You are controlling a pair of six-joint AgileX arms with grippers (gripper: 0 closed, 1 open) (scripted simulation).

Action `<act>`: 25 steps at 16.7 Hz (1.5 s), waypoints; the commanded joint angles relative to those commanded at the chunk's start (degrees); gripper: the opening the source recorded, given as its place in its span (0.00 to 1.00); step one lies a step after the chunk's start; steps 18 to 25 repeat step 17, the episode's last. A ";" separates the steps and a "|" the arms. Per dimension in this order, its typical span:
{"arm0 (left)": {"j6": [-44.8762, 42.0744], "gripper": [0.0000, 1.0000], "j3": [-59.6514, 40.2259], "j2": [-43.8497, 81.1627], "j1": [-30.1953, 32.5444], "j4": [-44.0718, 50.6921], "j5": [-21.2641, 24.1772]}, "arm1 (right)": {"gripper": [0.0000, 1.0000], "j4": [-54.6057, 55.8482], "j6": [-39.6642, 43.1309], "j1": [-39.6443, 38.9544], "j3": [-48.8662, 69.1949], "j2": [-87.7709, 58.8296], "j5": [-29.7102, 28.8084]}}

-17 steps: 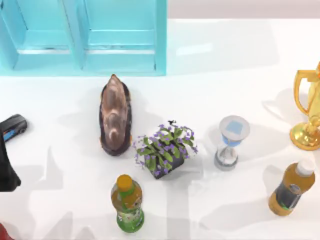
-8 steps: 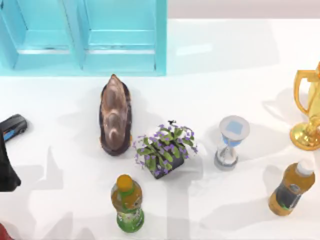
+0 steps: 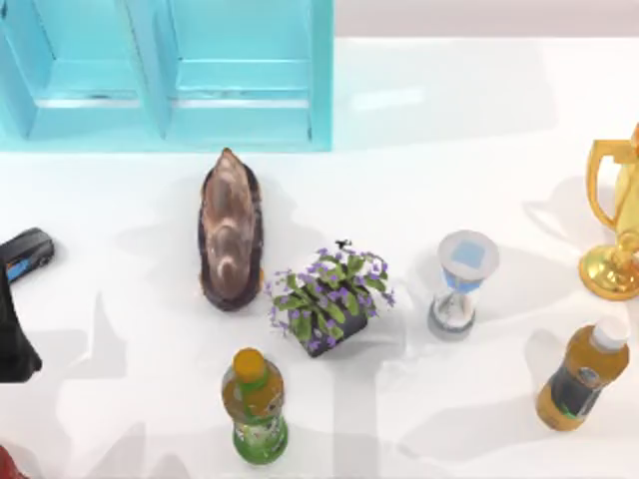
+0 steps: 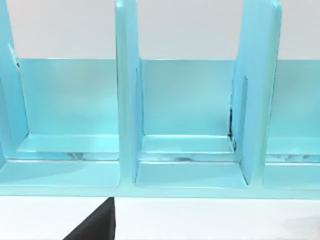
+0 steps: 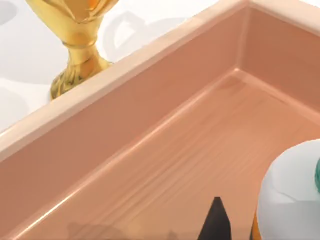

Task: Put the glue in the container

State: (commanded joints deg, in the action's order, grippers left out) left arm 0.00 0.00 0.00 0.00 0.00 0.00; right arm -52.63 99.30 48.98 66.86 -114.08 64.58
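The glue (image 5: 292,192) is inside the walls of the container (image 5: 125,120), above its floor, in the right wrist view. I see its white neck and a bit of the green cap. I cannot tell if its bottom already touches the floor.

I judge it a small and light plastic bottle, stiff enough to be squeezed a little, with a smooth skin that may slip. The neck is rounded and the cap is pointed, so these are poor places to hold. The straight body below the neck is the better place, but it is mostly hidden here.

A dark pointed part of the right gripper (image 5: 216,224) stands just beside the glue, over the container floor. Whether this gripper clasps the bottle or has let it go, I cannot tell.

The container floor is bare and wide around the glue, so there is room to set it down. The walls rise on the far sides and meet in a corner away from the glue. A tall narrow bottle may tip over if it is released tilted.

A golden trophy (image 5: 75,45) stands just outside the container wall, so a sideways exit there is risky; going up looks safer.

The left arm (image 3: 12,344) is parked at the table's left edge; how its gripper is set, I cannot tell.
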 joint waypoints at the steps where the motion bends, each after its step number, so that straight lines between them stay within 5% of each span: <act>1: 0.00 1.00 0.00 0.00 0.00 0.00 0.00 | 0.23 0.00 0.00 0.00 0.00 0.00 0.00; 11: 0.00 1.00 0.00 0.00 0.00 0.00 0.00 | 0.98 0.00 0.00 0.00 0.00 0.00 0.00; 25: 0.00 1.00 0.00 0.00 0.00 0.00 0.00 | 1.00 0.00 0.00 0.00 0.00 0.00 0.00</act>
